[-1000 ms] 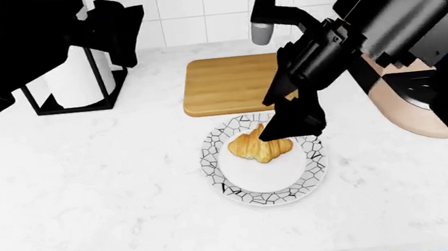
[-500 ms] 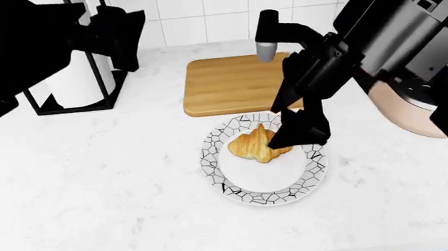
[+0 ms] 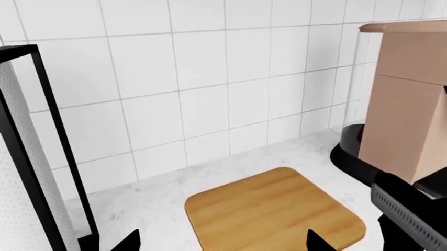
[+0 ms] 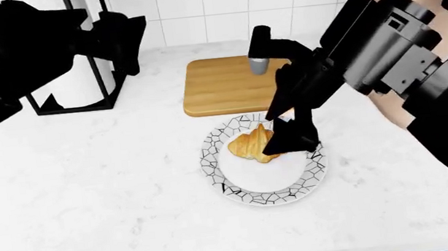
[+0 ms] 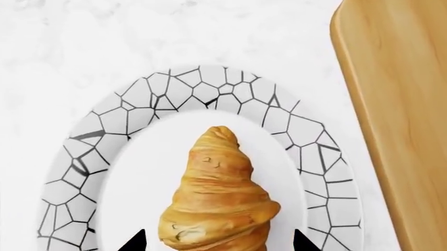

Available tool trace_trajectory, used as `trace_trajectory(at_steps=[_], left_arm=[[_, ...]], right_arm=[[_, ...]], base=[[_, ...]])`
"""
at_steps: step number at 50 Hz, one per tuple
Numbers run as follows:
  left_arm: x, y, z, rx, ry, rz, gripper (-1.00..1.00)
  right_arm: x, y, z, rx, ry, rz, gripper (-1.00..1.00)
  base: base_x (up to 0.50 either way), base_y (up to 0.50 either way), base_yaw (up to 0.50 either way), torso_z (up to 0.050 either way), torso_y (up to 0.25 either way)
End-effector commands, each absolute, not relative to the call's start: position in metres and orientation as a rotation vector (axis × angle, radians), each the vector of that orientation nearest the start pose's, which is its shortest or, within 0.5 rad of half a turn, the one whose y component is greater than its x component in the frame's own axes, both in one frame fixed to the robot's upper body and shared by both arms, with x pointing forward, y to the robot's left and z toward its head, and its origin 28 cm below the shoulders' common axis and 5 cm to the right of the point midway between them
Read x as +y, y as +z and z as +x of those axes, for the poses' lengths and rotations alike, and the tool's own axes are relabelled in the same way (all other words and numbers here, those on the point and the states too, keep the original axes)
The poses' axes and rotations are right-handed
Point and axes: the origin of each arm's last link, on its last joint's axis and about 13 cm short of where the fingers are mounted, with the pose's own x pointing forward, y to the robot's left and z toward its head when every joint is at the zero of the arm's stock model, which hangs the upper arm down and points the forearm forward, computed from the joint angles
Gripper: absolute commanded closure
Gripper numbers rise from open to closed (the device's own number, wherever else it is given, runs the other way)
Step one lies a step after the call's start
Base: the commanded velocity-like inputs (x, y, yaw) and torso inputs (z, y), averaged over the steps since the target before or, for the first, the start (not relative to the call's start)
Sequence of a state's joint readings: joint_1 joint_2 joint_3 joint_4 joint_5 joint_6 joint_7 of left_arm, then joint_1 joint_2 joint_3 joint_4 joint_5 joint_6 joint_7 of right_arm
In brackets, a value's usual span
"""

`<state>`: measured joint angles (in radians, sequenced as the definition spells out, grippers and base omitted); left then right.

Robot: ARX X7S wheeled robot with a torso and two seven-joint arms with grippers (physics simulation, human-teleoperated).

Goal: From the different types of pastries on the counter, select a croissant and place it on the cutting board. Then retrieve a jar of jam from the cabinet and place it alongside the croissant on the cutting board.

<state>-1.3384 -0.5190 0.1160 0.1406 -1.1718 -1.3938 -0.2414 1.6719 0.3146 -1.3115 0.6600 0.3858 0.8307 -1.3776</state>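
Croissant [image 5: 216, 201] lies on the crackle plate [image 4: 234, 186], at 6 o'clock from the board [image 4: 224, 85] on the counter [image 4: 90, 187]. Right gripper [image 5: 216, 241] hangs above, jaws spread astride its thick end: lower squarely, close gently across the middle. Left gripper [image 3: 222, 241] idles aloft, jaws spread.

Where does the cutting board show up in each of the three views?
Head view: the cutting board lies at upper centre, just behind the plate, partly hidden by the right arm.
Left wrist view: low in the picture, centre, bare, before the tiled wall.
Right wrist view: along the right edge, beside the plate with the croissant.
Shared landmark: the white marble counter.
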Motion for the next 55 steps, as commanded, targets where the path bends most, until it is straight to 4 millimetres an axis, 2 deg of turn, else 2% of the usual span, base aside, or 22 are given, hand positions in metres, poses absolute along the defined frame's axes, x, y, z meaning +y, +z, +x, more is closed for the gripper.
trace_trajectory(at_steps=[1, 16, 17, 36, 44, 55], left_arm=[[0.263, 0.345, 0.284, 0.046, -0.440, 0.048, -1.00], [0.264, 0.342, 0.285, 0.055, -0.437, 0.044, -1.00], [0.265, 0.342, 0.285, 0.055, -0.437, 0.043, -1.00], [0.264, 0.343, 0.283, 0.055, -0.435, 0.048, -1.00], [0.263, 0.345, 0.281, 0.049, -0.438, 0.049, -1.00], [0.263, 0.349, 0.275, 0.036, -0.442, 0.044, -1.00]], right_arm=[[-0.125, 0.309, 0.408, 0.870, 1.209, -0.713, -1.00], [-0.124, 0.303, 0.409, 0.884, 1.217, -0.710, -1.00], [-0.124, 0.303, 0.409, 0.884, 1.218, -0.710, 1.00], [-0.128, 0.312, 0.404, 0.846, 1.215, -0.719, 1.00], [-0.122, 0.333, 0.398, 0.768, 1.240, -0.727, 1.00], [-0.128, 0.362, 0.398, 0.662, 1.200, -0.704, 1.00]], base=[[0.00, 0.00, 0.00, 0.000, 0.000], [0.00, 0.00, 0.00, 0.000, 0.000], [0.00, 0.00, 0.00, 0.000, 0.000], [0.00, 0.00, 0.00, 0.000, 0.000], [0.00, 0.00, 0.00, 0.000, 0.000], [0.00, 0.00, 0.00, 0.000, 0.000]])
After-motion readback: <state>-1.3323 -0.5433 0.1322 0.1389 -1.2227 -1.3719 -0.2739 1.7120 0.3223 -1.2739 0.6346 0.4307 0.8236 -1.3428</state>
